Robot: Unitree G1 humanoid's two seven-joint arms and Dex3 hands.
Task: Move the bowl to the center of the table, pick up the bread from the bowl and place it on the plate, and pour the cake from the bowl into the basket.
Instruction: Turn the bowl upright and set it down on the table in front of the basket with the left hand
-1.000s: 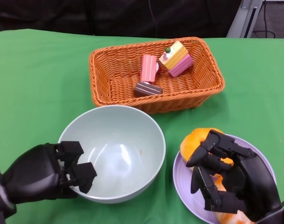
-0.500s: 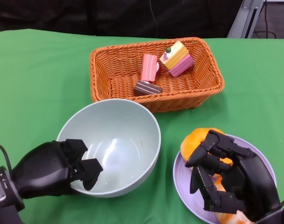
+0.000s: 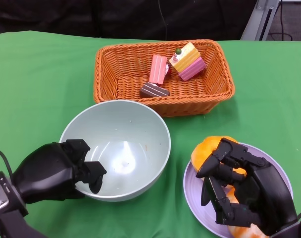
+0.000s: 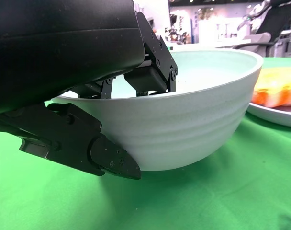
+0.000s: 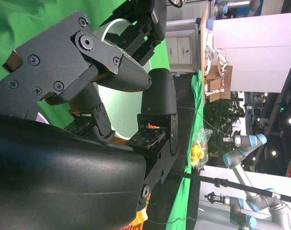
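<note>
Gripping its near-left rim, the bowl (image 3: 118,146) is being held by the left hand (image 3: 54,171); bread (image 3: 210,148) is being covered by the right hand (image 3: 242,186), grip unclear.

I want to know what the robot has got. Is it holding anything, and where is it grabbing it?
The left hand grips the empty bowl by its near rim, fingers inside and outside the wall. The right hand rests over the bread on the plate; whether it grips is unclear.

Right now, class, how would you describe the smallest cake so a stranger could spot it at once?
Find the orange wicker basket at the far middle of the green table. Three cake pieces lie inside. The smallest is the dark chocolate slice with a thin pale stripe, nearest the pale green bowl, below the pink cake and the pink-and-yellow layered one.
</note>
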